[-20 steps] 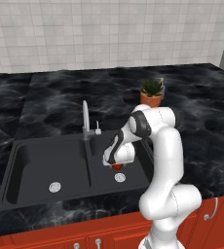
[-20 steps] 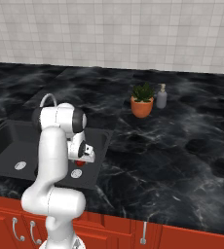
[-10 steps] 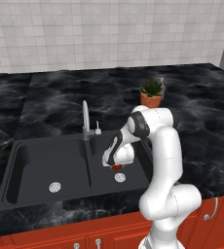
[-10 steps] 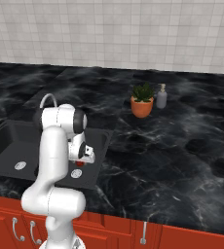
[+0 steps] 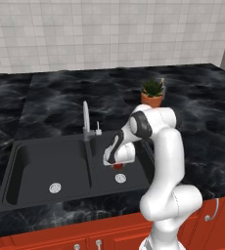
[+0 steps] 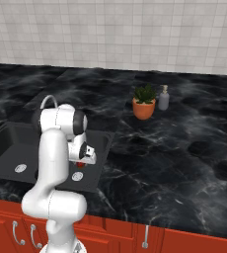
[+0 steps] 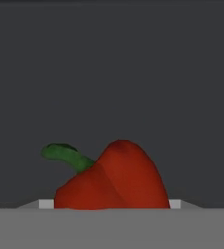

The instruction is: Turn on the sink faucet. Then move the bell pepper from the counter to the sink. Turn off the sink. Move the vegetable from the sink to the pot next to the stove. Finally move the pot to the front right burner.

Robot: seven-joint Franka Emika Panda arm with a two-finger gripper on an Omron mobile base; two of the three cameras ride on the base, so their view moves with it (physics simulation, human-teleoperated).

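Observation:
The red bell pepper (image 7: 116,180) with its green stem lies low in the right basin of the black sink (image 5: 46,161), just above the round drain (image 5: 120,178). My gripper (image 5: 117,164) reaches down into that basin. Its jaws press the pepper from both sides. From the right base view the pepper (image 6: 80,163) shows as a red patch under the gripper (image 6: 82,161). The silver faucet (image 5: 86,119) stands behind the divider between the basins, left of my hand. No water stream is visible. The black veined counter (image 5: 56,97) surrounds the sink.
An orange potted plant (image 5: 152,93) stands on the counter behind my arm, with a soap bottle (image 6: 164,98) beside it. The left basin has its own drain (image 5: 55,187). A tiled wall closes the back. Red cabinet fronts (image 6: 184,242) run below the counter edge.
The jaws have drawn in around the pepper. The arm and hand stay in nearly the same spot over the right basin.

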